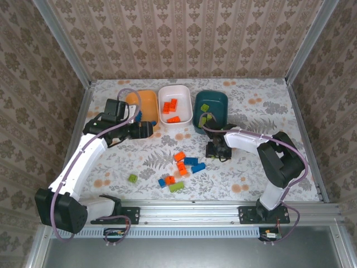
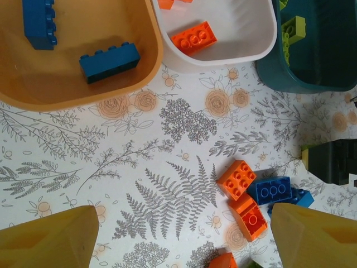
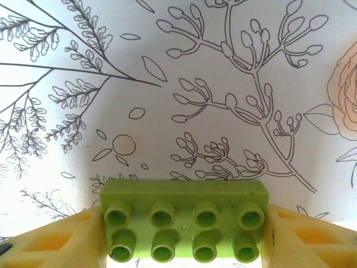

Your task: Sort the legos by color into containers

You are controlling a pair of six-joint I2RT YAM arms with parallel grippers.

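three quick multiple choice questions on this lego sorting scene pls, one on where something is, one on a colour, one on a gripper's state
1. Which tub holds the blue bricks?
A. white tub
B. orange tub
C. teal tub

2. What colour is the brick held in the right gripper?
A. blue
B. lime green
C. orange

3. How is the left gripper?
A. shut on an orange brick
B. shut on a blue brick
C. open, holding nothing

Answers:
1 B: the left wrist view shows two blue bricks lying inside the orange tub.
2 B: the right wrist view shows a lime green brick with a finger against each end.
3 C: its fingers stand wide apart with nothing between them.
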